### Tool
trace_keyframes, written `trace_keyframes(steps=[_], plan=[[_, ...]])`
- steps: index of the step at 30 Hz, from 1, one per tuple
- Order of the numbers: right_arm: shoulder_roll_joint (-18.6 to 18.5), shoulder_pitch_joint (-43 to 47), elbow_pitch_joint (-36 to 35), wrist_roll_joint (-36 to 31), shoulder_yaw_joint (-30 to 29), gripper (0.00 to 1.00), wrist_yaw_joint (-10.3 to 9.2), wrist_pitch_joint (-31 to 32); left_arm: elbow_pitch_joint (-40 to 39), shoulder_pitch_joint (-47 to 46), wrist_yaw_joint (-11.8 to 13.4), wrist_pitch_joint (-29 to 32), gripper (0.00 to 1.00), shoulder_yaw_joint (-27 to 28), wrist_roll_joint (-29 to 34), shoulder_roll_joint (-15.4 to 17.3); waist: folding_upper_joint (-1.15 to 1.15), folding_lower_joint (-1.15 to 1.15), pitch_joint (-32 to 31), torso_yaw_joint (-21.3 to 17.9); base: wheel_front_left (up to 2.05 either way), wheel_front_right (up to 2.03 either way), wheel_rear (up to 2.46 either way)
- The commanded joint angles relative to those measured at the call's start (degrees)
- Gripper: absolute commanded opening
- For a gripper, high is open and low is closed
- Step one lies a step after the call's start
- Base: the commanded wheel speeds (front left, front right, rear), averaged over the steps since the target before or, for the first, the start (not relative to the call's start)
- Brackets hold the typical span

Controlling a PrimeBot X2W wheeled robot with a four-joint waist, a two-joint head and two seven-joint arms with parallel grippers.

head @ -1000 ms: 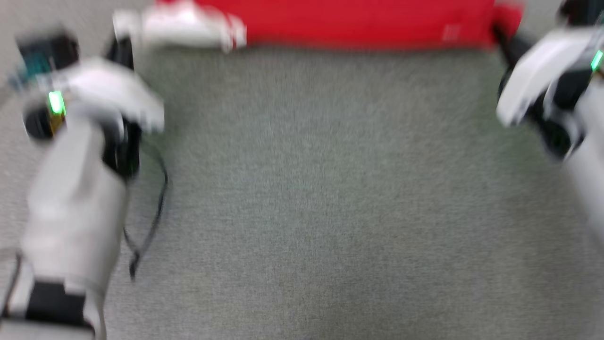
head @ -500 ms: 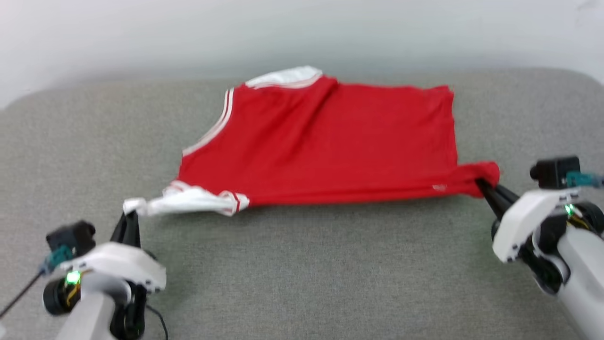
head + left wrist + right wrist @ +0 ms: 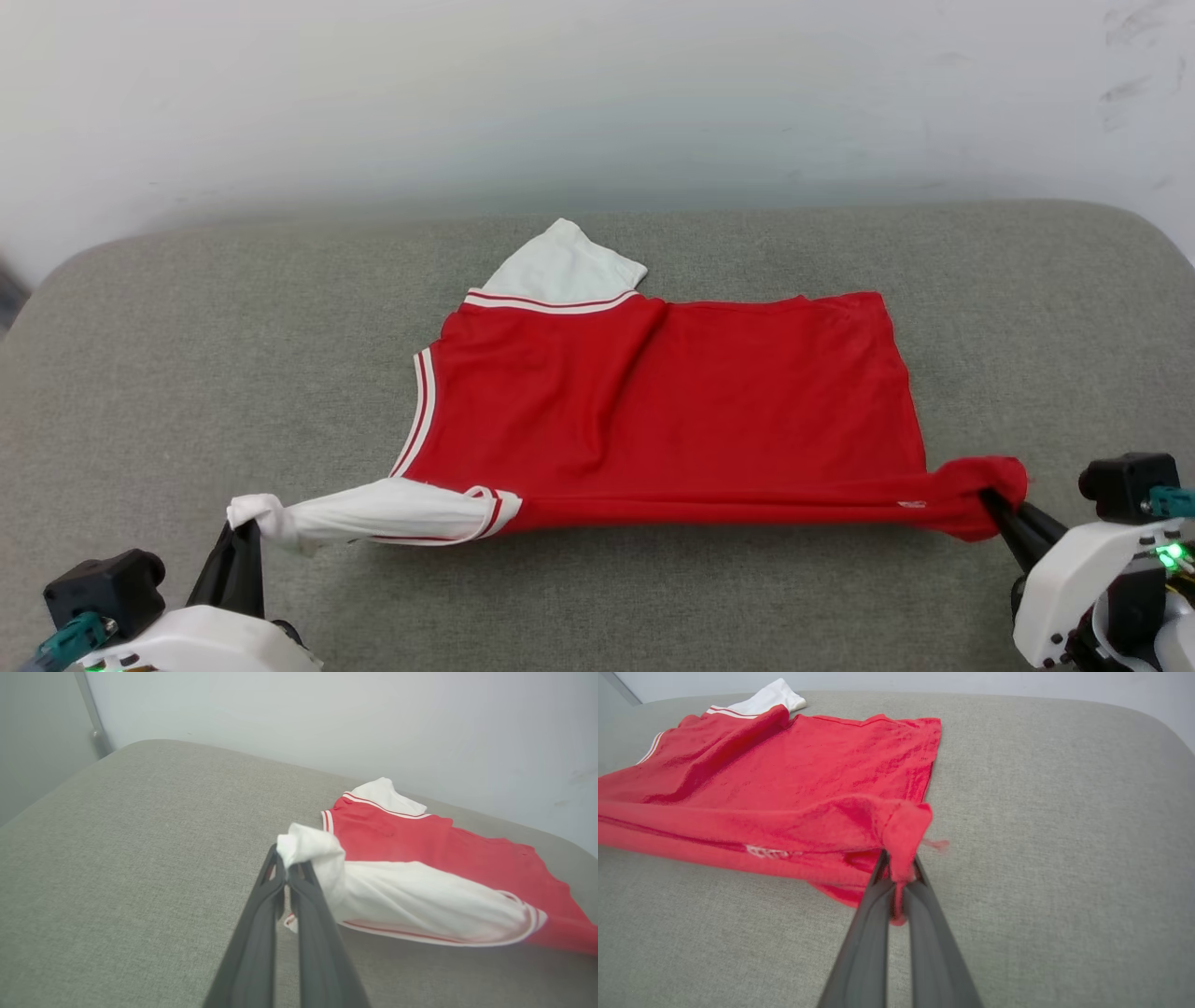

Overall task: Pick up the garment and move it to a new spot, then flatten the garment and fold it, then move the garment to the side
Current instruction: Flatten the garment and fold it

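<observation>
Red jersey shirt (image 3: 672,411) lies spread on the grey cushion (image 3: 187,373) beyond both grippers, its near edge pulled taut between them. The left gripper (image 3: 245,539) pinches the tip of the white sleeve (image 3: 373,513), which trails off to its right. The right gripper (image 3: 994,504) is clamped on the bunched red hem corner (image 3: 980,478), with the shirt's body to its left.

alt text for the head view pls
A red garment lies on a grey cushion, its near edge held by both grippers: the left gripper pinches a white sleeve, the right gripper a red corner.
</observation>
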Motion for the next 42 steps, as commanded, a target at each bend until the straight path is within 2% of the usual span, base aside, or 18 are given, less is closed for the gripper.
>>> trace_keyframes(steps=[1,4,7,10,13,14,19,26,27,29,30,31,32,33,38,42], plan=[[0.30,2.64,-2.75,-1.70,-2.92,0.00,-0.31,1.81,-1.57,0.82,1.44,0.44,0.00,1.08,0.71,1.13,0.00,0.02,0.21,-0.05,0.00,0.00,0.00],[3.81,6.95,-10.18,-5.08,-8.03,0.00,-0.27,7.23,-4.30,0.41,1.99,1.87,0.00,0.48,0.99,1.59,0.00,0.02,0.91,0.01,0.00,0.00,0.00],[7.04,8.86,-15.68,-7.55,-11.06,0.00,-0.24,12.26,-3.69,-2.73,0.81,2.69,0.00,-0.62,0.83,1.41,0.00,0.02,2.19,0.21,0.00,0.00,0.00],[9.08,8.87,-17.56,-8.41,-11.49,0.00,-0.23,17.31,-0.49,-6.78,-1.31,3.45,0.00,-2.17,0.03,0.55,0.00,0.02,4.15,0.25,0.00,0.00,0.00],[9.35,6.34,-17.00,-8.87,-10.80,0.00,-0.22,20.25,3.91,-11.82,-3.55,4.03,0.00,-3.72,-0.26,-0.42,0.00,0.02,6.64,0.20,0.00,0.00,0.00],[9.35,6.34,-17.00,-8.87,-10.80,0.00,-0.22,20.25,3.91,-11.82,-3.55,4.03,0.00,-3.72,-0.26,-0.42,0.00,0.02,6.64,0.20,0.00,0.00,0.00],[8.74,1.55,-14.40,-8.06,-9.12,0.00,-0.20,21.24,11.73,-19.27,-6.94,3.56,0.00,-5.34,-0.55,-2.18,0.00,0.02,10.68,-0.22,0.00,0.00,0.00],[7.42,-5.64,-7.97,-6.75,-5.02,0.00,-0.20,18.52,22.54,-26.84,-10.93,3.68,0.00,-7.38,-1.09,-4.19,0.00,0.02,14.65,-0.82,0.00,0.00,0.00],[7.27,-6.57,-6.91,-6.75,-4.55,0.04,-0.20,17.66,23.82,-27.61,-11.43,3.52,0.00,-7.65,-1.11,-4.52,0.00,0.02,14.99,-0.90,0.00,0.00,0.00],[7.36,-7.84,-4.77,-6.37,-3.37,0.05,-0.20,16.16,26.62,-28.92,-12.42,3.25,0.00,-8.08,-1.26,-5.05,0.00,0.02,15.56,-1.03,0.00,0.00,0.00],[7.21,-8.51,-3.74,-6.43,-3.01,0.11,-0.20,15.23,27.76,-29.42,-13.03,3.29,0.02,-8.41,-1.62,-5.56,0.00,0.02,15.73,-1.02,0.00,0.00,0.00],[7.24,-8.94,-2.81,-6.28,-2.62,0.45,-0.20,14.32,28.81,-29.95,-13.58,3.12,0.38,-8.59,-1.79,-5.87,0.00,0.02,15.88,-1.01,0.00,0.00,0.00],[7.23,-9.25,-1.87,-6.25,-2.11,0.97,-0.20,13.34,29.93,-30.52,-14.05,2.83,0.82,-8.62,-1.82,-5.92,0.00,0.02,15.96,-1.01,0.00,0.00,0.00],[7.12,-9.47,-1.14,-6.14,-1.69,1.00,-0.20,12.37,30.77,-30.92,-14.49,2.69,1.00,-8.70,-2.03,-6.09,0.00,0.02,15.96,-0.99,0.00,0.00,0.00],[6.31,-9.83,-0.46,-4.97,-0.34,1.00,-0.20,5.09,33.78,-31.37,-16.24,1.92,1.00,-8.24,-3.28,-6.38,0.00,0.02,14.51,-0.98,0.00,0.00,0.00],[5.14,-8.28,-3.08,-5.61,-0.68,1.00,-0.21,-2.02,33.17,-29.56,-17.25,4.21,1.00,-7.60,-4.74,-4.06,0.00,0.02,11.45,-1.32,0.00,0.00,0.00]])
